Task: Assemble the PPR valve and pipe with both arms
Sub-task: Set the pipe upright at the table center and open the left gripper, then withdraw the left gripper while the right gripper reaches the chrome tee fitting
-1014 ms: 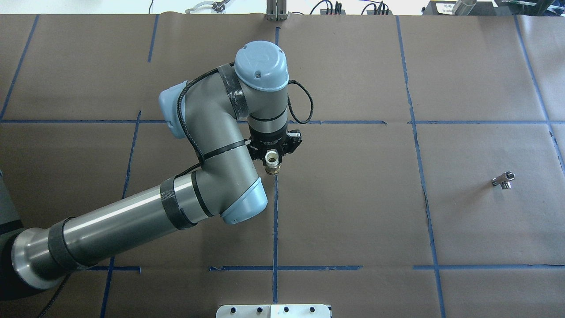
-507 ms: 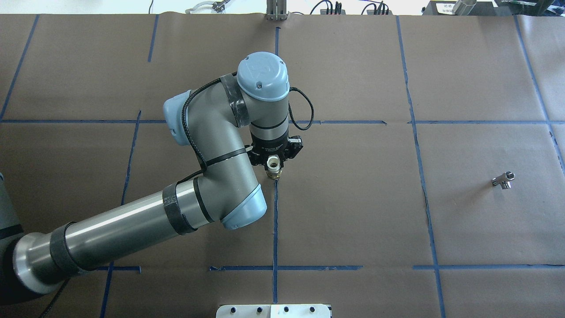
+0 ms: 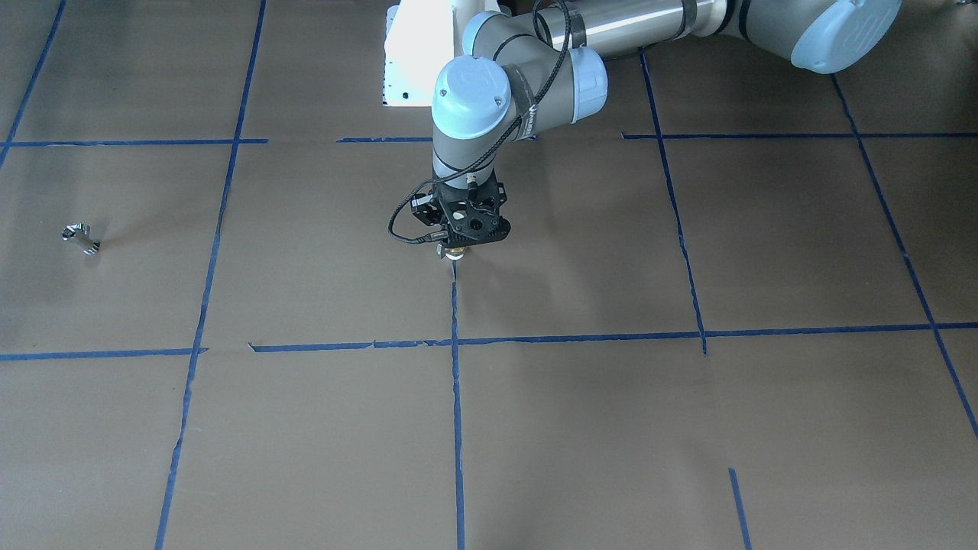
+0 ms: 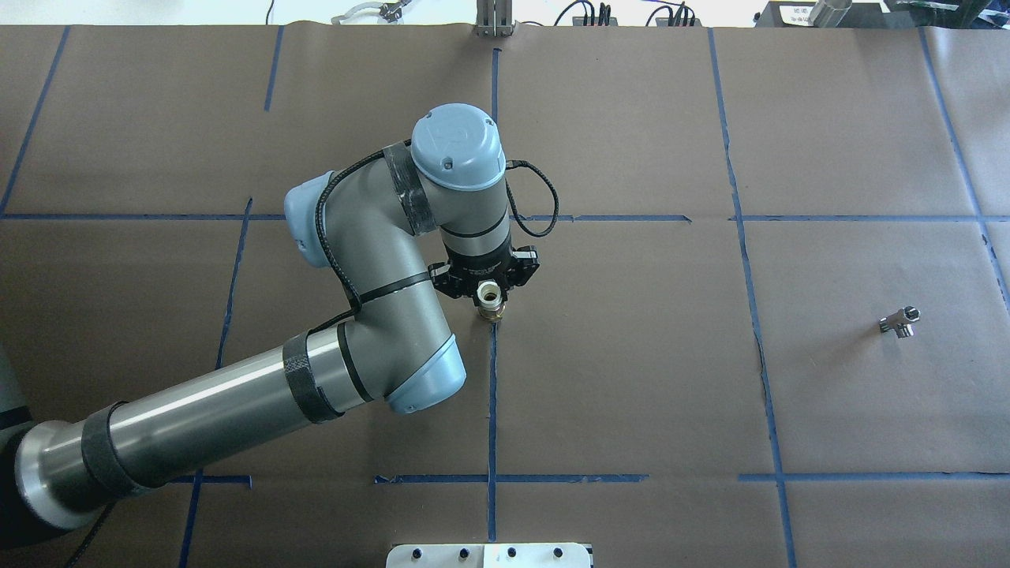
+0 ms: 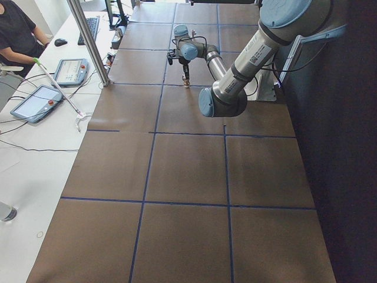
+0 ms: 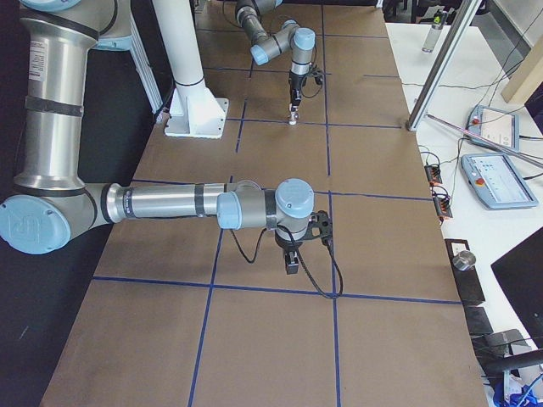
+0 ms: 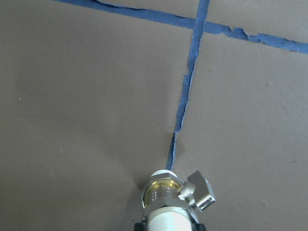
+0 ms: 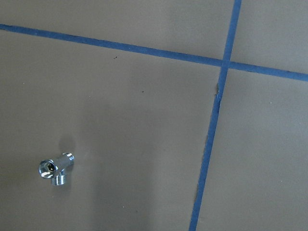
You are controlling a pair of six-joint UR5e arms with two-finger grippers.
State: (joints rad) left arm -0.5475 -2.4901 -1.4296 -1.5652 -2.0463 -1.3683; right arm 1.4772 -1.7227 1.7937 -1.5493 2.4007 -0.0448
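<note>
My left gripper (image 4: 489, 293) is shut on the PPR valve (image 4: 490, 304) and holds it upright at the table's middle, over a blue tape line. In the left wrist view the valve (image 7: 168, 199) shows its brass ring and its silver side lever just above the paper. I cannot tell whether it touches. The pipe (image 4: 900, 321), a small silver stub, lies alone far to the right. It also shows in the right wrist view (image 8: 55, 168) and the front view (image 3: 80, 238). My right gripper (image 6: 291, 259) shows only in the exterior right view, so I cannot tell if it is open.
Brown paper with blue tape lines (image 4: 491, 394) covers the table. The white pedestal (image 3: 416, 53) stands at the robot's side. A metal post (image 4: 493, 20) stands at the far edge. Tablets (image 5: 35, 103) and a person (image 5: 17, 29) are beyond that edge.
My left wrist has come down slightly. The valve has shifted a little nearer along the tape line, still held. The pipe has not moved.
</note>
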